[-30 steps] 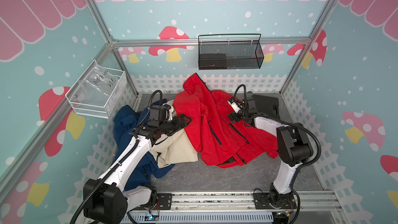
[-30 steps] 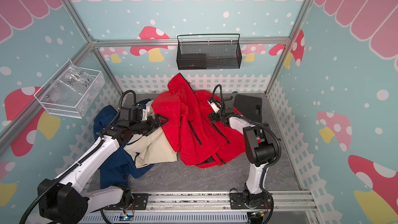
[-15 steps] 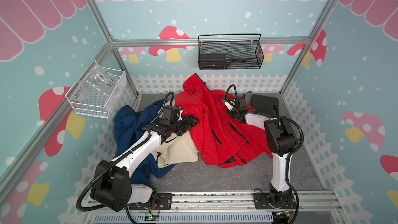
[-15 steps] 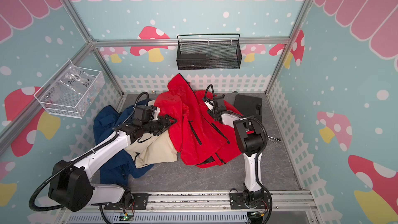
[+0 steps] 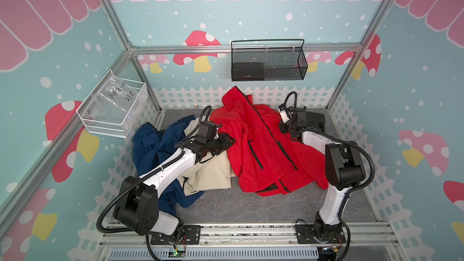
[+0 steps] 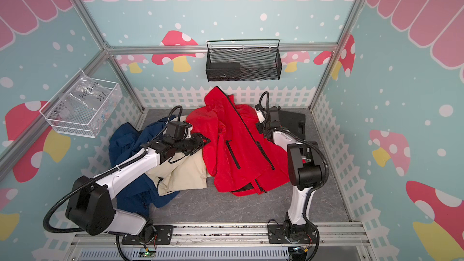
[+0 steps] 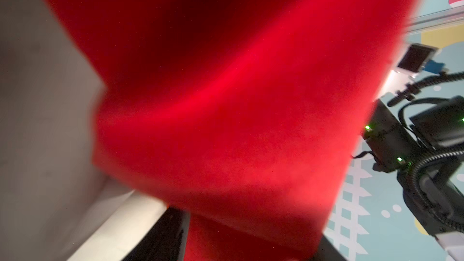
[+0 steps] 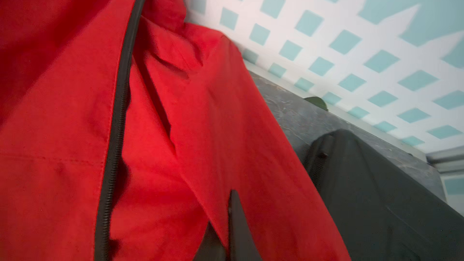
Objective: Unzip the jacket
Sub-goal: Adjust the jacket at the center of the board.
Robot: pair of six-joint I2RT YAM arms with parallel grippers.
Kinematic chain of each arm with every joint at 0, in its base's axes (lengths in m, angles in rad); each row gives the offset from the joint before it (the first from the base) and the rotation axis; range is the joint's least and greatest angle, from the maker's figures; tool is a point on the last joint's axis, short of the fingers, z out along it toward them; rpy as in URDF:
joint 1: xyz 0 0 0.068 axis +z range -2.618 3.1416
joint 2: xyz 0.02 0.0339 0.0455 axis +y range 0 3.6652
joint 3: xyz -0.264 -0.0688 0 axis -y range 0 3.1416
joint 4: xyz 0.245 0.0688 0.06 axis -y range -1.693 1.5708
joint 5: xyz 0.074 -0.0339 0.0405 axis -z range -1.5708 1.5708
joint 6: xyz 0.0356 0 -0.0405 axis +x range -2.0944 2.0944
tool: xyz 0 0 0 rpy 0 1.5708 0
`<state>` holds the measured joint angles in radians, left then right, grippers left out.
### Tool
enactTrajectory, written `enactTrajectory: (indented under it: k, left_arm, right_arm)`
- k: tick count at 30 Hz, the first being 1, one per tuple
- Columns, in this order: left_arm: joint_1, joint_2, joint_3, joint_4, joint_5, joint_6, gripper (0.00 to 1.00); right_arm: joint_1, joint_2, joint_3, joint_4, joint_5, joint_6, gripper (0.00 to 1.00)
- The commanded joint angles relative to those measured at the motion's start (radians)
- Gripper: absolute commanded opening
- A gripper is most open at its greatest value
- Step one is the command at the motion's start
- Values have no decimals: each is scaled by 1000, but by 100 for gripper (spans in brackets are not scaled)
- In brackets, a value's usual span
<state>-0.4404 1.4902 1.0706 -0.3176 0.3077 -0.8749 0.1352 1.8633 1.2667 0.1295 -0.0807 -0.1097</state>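
The red jacket [image 5: 266, 151] [image 6: 238, 146] lies crumpled mid-floor, its top propped against the back fence. Its black zipper [image 5: 266, 126] [image 8: 118, 111] runs open down the front; the pull is hidden. My left gripper [image 5: 232, 140] [image 6: 207, 141] reaches into the jacket's left edge. In the left wrist view red fabric [image 7: 226, 121] fills the gap between the fingers [image 7: 163, 234] of this gripper [image 7: 251, 242]. My right gripper [image 5: 282, 129] [image 6: 258, 126] sits at the jacket's upper right side. In the right wrist view it [image 8: 223, 222] is shut on a thin fold of red cloth.
A beige garment [image 5: 213, 174] and a blue garment [image 5: 155, 146] lie under my left arm. A black hard case sits at the back right behind my right gripper. A black mesh basket [image 5: 268, 64] and a white wire basket [image 5: 113, 106] hang on the walls.
My left arm has reached right into the jacket's left edge and its jaws have narrowed around the fabric. My right gripper has closed on the red cloth.
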Motion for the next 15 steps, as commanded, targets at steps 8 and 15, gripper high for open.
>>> enactTrajectory:
  k: [8,15]
  left_arm:
    - [-53,258,324,77,-5,18,0]
    - [-60,479,628,53,-20,48,0]
  right_arm:
    - [-135,-128,30,-46,-133,301,0]
    - [-133,-122,43,-24,-269,368,0]
